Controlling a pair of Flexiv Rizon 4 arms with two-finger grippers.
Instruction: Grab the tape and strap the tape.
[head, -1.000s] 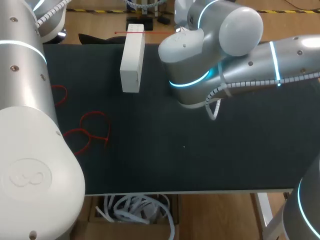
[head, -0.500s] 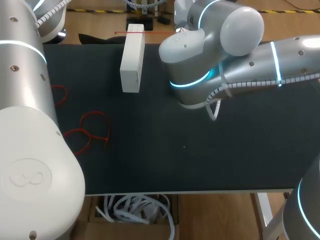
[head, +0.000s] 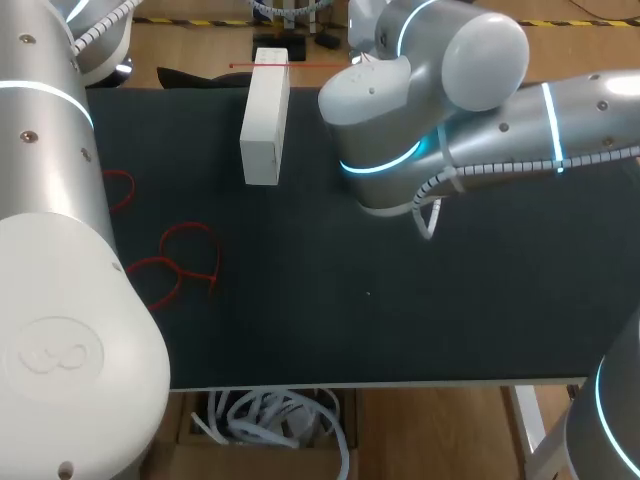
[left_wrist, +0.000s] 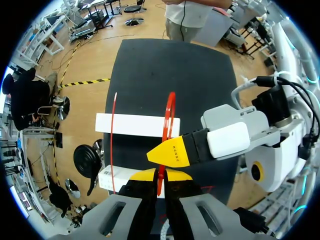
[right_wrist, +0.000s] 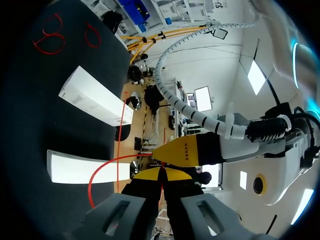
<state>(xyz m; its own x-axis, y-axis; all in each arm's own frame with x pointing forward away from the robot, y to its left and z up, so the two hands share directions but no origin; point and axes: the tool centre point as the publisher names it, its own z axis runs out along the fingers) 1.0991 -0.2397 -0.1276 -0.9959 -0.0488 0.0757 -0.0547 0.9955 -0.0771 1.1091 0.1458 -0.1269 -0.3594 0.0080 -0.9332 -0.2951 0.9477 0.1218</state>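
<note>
1. Spare red loops (head: 187, 257) lie on the left side of your table (head: 330, 320).
2. Your left gripper (left_wrist: 160, 174) is clamped on the red tape (left_wrist: 169, 115), which crosses the white box (left_wrist: 127, 125).
3. Your right gripper (right_wrist: 162, 175) pinches the red tape too, just beside the left gripper.

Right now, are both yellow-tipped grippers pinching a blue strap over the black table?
Not quite. The strap is red, not blue, as the left wrist view shows. The left gripper and the right gripper do both pinch it over the black table.
</note>
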